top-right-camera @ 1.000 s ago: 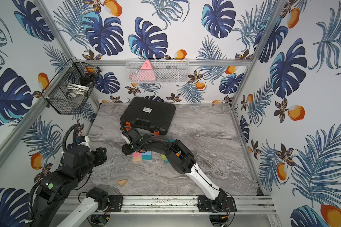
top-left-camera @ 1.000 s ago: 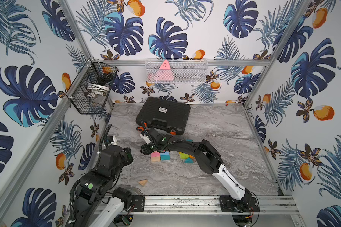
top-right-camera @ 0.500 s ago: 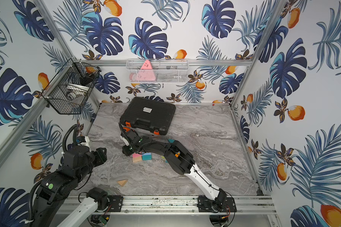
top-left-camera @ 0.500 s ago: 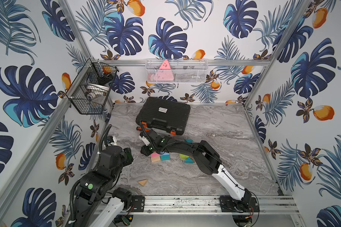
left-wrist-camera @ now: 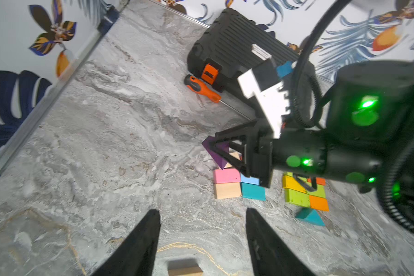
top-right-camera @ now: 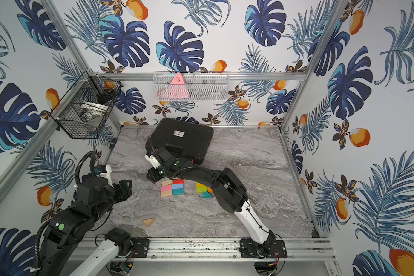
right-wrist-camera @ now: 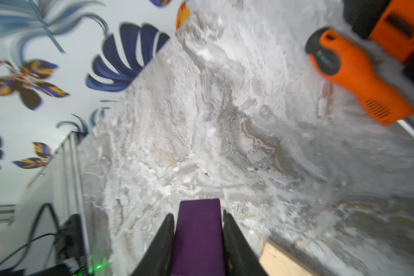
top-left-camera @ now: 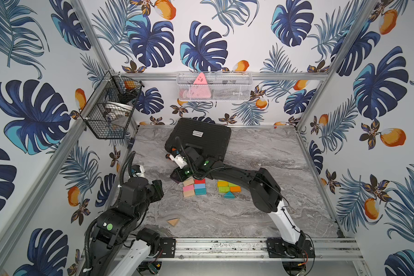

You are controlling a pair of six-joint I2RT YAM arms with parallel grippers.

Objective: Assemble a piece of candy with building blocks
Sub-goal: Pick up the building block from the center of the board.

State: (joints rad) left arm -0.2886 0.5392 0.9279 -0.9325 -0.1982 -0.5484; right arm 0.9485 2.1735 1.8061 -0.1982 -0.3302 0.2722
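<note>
**Left arm.** The left end effector [left-wrist-camera: 201, 212] hangs over the left side of the bench [top-left-camera: 261, 148] with its jaws standing apart and nothing between them. Keep it there, clear of the build. A loose plain-wood wedge [top-left-camera: 173, 222] lies near the front rail, well apart from the other blocks. Judged from the layout, it is the likely candidate for a later wrapper end.

**Step in hand.** The right end effector [right-wrist-camera: 198, 216] is clamped on the purple wedge [right-wrist-camera: 198, 241], with one finger on each flat side. The wedge sits just beside the left end of the first block group [top-left-camera: 194, 187]. It is raised off the bench.

1. Turn the wrist so that the wedge's point faces the group and its broad edge faces away.
2. Lower it flat before releasing.
3. Slide it gently into contact. The plain brick [right-wrist-camera: 280, 260] at the near corner is loose and a hard push is likely to shift the row.
4. Open the jaws only a little, then lift straight up.

**Hazard.** The orange-handled screwdriver [left-wrist-camera: 202, 89] lies just behind the work point, against the black case [top-left-camera: 201, 138]. Avoid sweeping backward.

**Right of the work point.** A second group of yellow, green and orange bricks [top-left-camera: 226, 186], with a teal wedge [top-left-camera: 229, 194] touching its front, lies partly under the right forearm. Withdraw high enough to clear it.
</note>
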